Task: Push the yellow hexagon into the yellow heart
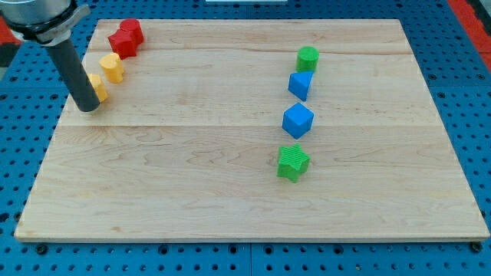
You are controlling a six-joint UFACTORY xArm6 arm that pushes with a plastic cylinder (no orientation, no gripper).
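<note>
Two yellow blocks lie at the view's upper left. One yellow block [113, 67] stands free; it is heart-shaped. The other yellow block [98, 87] sits just below and to its left, partly hidden by my rod. They are close together with a small gap between them. My tip [89, 106] rests on the board touching the lower-left side of the half-hidden yellow block. The half-hidden one is the hexagon and the free one the heart.
Two red blocks [125, 39] sit together at the top left, above the yellow ones. On the right, a column runs down: a green block [308, 57], a blue block [300, 84], a blue block [298, 120], a green star-like block [292, 162]. The wooden board [230, 192] lies on a blue pegboard.
</note>
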